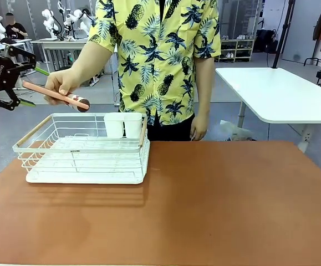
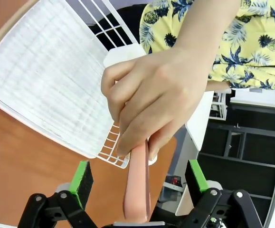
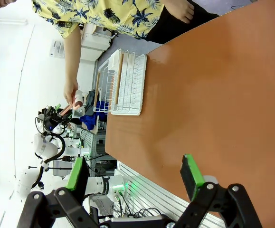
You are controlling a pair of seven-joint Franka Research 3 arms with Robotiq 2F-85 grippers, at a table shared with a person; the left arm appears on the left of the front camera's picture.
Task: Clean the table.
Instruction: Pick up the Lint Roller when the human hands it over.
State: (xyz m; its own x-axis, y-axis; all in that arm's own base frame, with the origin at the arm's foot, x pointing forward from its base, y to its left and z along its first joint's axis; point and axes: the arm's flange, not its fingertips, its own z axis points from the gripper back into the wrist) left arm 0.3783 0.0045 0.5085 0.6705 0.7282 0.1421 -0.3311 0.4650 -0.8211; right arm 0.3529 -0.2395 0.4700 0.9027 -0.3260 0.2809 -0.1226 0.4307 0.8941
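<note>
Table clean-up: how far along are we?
Done: nothing confirmed stowed. The dish rack sits on the table, and I see two white cups in it. In hand: the person's hand holds a pink-handled utensil inside the left gripper, jaws open, pads clear of it. Left to do: close on it, then probably put it in the rack. The right gripper hangs open over the table.

Rack (image 1: pixel 82 176) on table (image 1: pixel 215 205), cups (image 1: pixel 123 125) seemingly inside

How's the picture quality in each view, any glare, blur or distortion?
Front view: sharp, evenly lit, soft shadow under the white wire dish rack on the terracotta table. Left wrist view: wide-angle bends the rack's rim. Right wrist view: rolled sideways, background washed out white, pale sheen on the table.
</note>
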